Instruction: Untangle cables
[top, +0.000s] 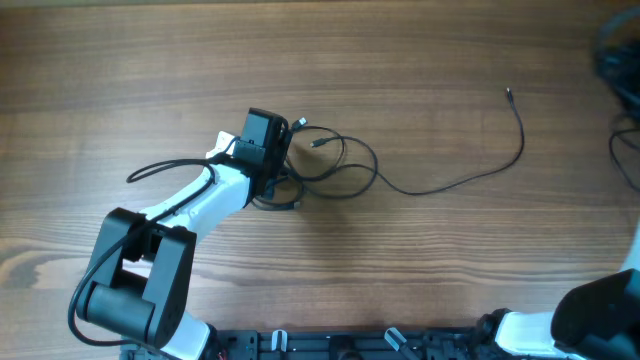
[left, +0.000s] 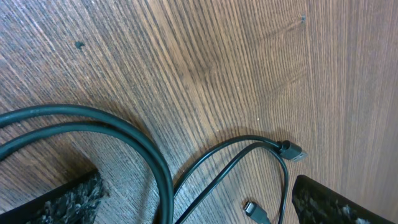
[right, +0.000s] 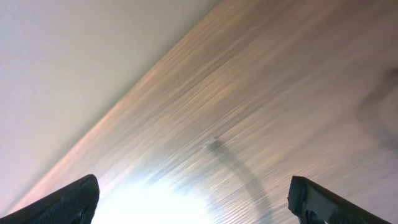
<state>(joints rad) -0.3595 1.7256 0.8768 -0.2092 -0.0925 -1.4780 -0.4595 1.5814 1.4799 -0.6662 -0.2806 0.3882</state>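
In the overhead view, the thin black flexible cables (top: 335, 165) lie as a loose clump of overlapping loops near the middle of the brown wood-grain table (top: 420, 260). One strand leaves the clump and runs to the right, curving up to a small plug tip (top: 508, 93), so the long axis of the set runs left to right. The left hand (top: 272, 140) sits over the left edge of the clump. The white and black right arm (top: 600, 315) is at the lower right corner, well apart from both clump and tail. The left hand is therefore the nearer one. In the left wrist view, the black padded fingers (left: 68, 199) stand fully apart and clamp nothing. Several cord loops and two small connectors (left: 291, 150) lie on the table in the gap between them, just ahead of the tips. In the right wrist view, the right hand (right: 193, 193) is likewise spread wide and empty. It faces blurred table with a cord and its plug tip showing between its fingers. The coming grasp probably falls to the right hand, on one of the cords.
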